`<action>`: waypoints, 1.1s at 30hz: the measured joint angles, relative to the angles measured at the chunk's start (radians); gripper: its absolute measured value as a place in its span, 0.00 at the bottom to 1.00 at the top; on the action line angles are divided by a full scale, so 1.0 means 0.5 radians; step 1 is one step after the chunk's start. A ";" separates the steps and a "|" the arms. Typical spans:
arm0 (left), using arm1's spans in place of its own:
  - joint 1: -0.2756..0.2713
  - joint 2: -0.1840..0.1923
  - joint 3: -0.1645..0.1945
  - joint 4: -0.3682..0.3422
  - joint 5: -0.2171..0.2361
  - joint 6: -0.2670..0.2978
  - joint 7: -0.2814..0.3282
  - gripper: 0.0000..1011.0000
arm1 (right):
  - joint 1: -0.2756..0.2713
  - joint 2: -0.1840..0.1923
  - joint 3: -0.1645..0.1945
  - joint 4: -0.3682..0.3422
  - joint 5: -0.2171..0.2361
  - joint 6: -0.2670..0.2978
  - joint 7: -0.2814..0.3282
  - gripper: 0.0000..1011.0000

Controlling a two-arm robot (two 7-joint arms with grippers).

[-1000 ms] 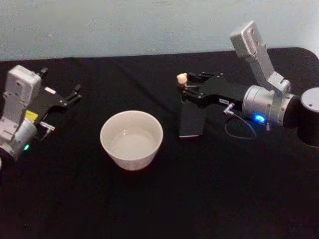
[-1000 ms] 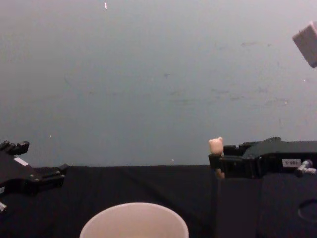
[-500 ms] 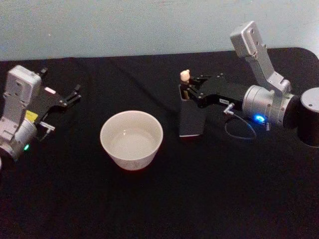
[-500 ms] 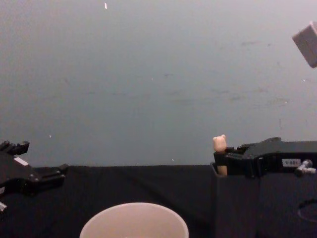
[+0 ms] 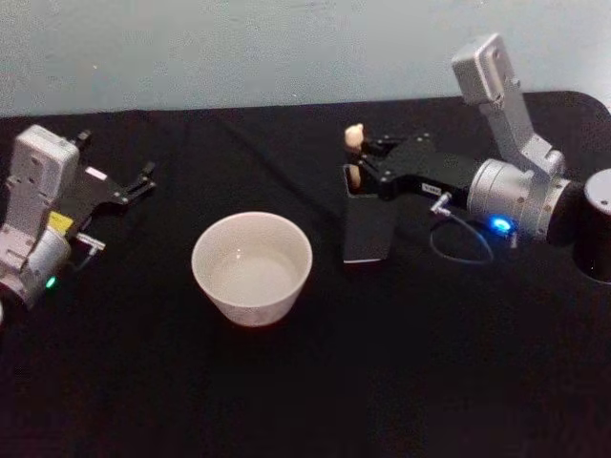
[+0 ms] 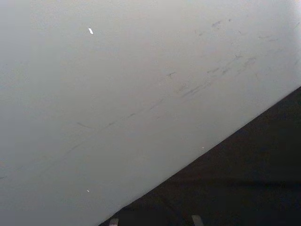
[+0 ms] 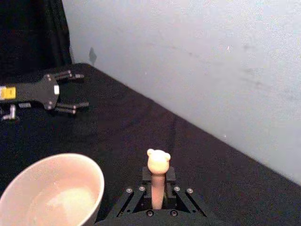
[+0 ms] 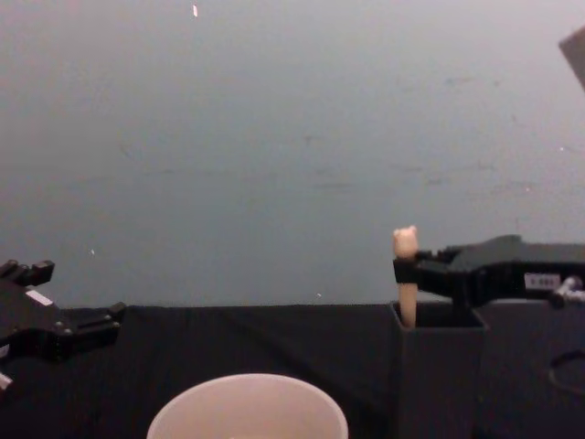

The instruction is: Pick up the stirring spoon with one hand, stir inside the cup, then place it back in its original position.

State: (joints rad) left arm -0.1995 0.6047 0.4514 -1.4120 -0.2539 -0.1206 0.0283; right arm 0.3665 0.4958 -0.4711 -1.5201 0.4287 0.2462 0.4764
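Lifted since a second ago: right gripper point(image 5: 361, 158) and stirring spoon point(image 8: 405, 243), with more of the beige handle now out of the holder point(image 5: 368, 229). Left gripper point(image 5: 145, 181) sits by the left edge of the table point(image 5: 286, 401), fingers apart, holding nothing. Cup point(image 5: 250, 307) is mid-table, clear of both grippers. Holder stands upright right of the cup, not touching it, nearer the far edge. Right gripper is clamped on the spoon handle just below the eared knob. Handle's lower part is inside the holder's mouth; stem and bowl are hidden.
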 joint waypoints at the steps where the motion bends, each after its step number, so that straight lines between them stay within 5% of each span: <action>1: 0.000 0.000 0.000 0.000 0.000 0.000 0.000 0.99 | -0.001 0.002 0.004 -0.008 0.003 -0.004 -0.001 0.16; 33: 0.000 0.000 0.000 0.000 0.000 0.000 0.000 0.99 | -0.011 0.080 0.162 -0.302 0.172 -0.147 -0.029 0.16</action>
State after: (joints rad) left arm -0.1995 0.6047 0.4514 -1.4120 -0.2539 -0.1205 0.0283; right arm 0.3613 0.5356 -0.3901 -1.6710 0.5147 0.1728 0.4618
